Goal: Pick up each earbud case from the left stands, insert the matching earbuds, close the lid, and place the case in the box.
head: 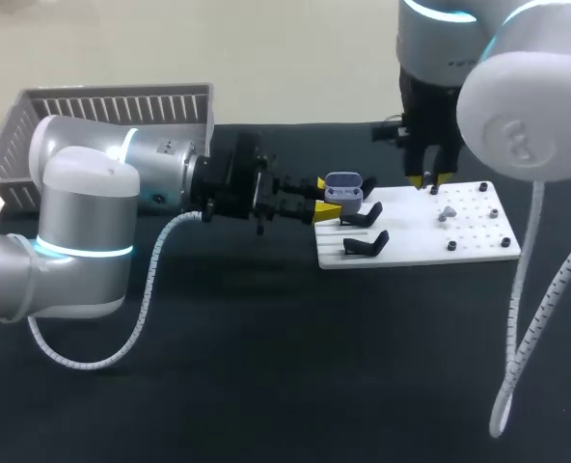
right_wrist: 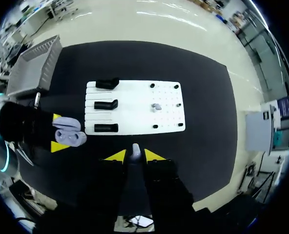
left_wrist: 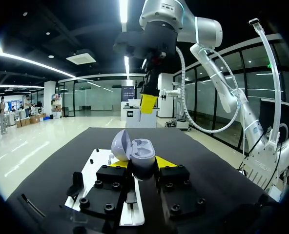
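**Landmark.** Flat white perforated plastic board [head: 478,241], lying on the black-covered table [head: 266,386]. All places below are given from it.

**Item 1.** Pale lavender rounded earbud case [head: 343,181], lid hinged open and standing up. It is just off the board's stand end, above the table and clear of the stands. In the left wrist view both sockets [left_wrist: 143,145] show uppermost.

**Item 2.** Left gripper [head: 326,196], lying level and coming in from the side away from the board. Its yellow tips are clamped on the lower body of the case, one on each flank.

**Item 3.** Right gripper [head: 430,179], pointing straight down above the board's far long edge. The claw is narrow, pinching a small whitish earbud [right_wrist: 135,150] between its tips.

**Item 4.** Three black angled stands [right_wrist: 105,104], in a row along the board's end nearest the case. None carries a case.

**Item 5.** Second small pale earbud [head: 447,214], resting on the board's perforated half, well apart from the stands.

**Item 6.** Grey slatted plastic basket [head: 102,106], on the table well beyond the board's stand end, behind the left arm.
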You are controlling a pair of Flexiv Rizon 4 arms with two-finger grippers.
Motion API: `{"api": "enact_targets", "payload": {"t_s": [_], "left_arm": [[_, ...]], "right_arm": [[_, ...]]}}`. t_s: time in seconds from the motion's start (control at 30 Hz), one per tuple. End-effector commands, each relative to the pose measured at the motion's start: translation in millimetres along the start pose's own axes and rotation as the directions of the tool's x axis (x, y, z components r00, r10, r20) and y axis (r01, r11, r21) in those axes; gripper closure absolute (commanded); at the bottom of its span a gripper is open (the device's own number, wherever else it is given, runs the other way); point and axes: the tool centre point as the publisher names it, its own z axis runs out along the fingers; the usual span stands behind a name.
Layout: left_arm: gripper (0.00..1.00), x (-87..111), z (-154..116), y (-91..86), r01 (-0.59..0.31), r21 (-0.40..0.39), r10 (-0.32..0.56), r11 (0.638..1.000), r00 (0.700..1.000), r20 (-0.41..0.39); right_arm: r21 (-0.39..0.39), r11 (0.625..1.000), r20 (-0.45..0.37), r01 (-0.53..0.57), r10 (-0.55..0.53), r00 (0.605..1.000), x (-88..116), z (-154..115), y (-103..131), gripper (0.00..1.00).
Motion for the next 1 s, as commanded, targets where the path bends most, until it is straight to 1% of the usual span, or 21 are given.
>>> {"api": "enact_targets", "payload": {"t_s": [0.03, 0.2, 0.3, 0.37, 0.43, 0.47, 0.57, 1.0], "left_arm": [[1.00, 1.1, 0, -0.5, -0.003, -0.003, 0.003, 1.000, 1.000, 0.003], [1.00, 1.1, 0, -0.5, -0.003, -0.003, 0.003, 1.000, 1.000, 0.003], [1.00, 1.1, 0, -0.5, -0.003, -0.003, 0.003, 1.000, 1.000, 0.003], [1.00, 1.1, 0, -0.5, -0.003, -0.003, 0.003, 1.000, 1.000, 0.003], [1.00, 1.1, 0, -0.5, -0.003, -0.003, 0.003, 1.000, 1.000, 0.003], [1.00, 1.1, 0, -0.5, -0.003, -0.003, 0.003, 1.000, 1.000, 0.003], [1.00, 1.1, 0, -0.5, -0.003, -0.003, 0.003, 1.000, 1.000, 0.003], [1.00, 1.1, 0, -0.5, -0.003, -0.003, 0.003, 1.000, 1.000, 0.003]], "right_arm": [[0.013, 0.997, 0.013, -0.070, 0.070, 0.997, 11, -16, 9, 1.00], [0.010, 0.990, -0.001, -0.137, 0.137, 0.991, 14, -29, 27, 1.00], [0.008, 0.985, -0.028, -0.171, 0.171, 0.985, 16, -35, 38, 1.00], [0.026, 0.982, -0.035, -0.189, 0.190, 0.981, 17, -39, 42, 1.00], [0.020, 0.980, -0.042, -0.200, 0.201, 0.979, 18, -42, 46, 1.00], [0.035, 0.978, -0.049, -0.205, 0.207, 0.977, 19, -43, 48, 1.00], [0.030, 0.975, -0.062, -0.221, 0.222, 0.973, 22, -47, 54, 1.00], [0.030, 0.975, -0.062, -0.221, 0.222, 0.973, 22, -47, 54, 1.00]]}}
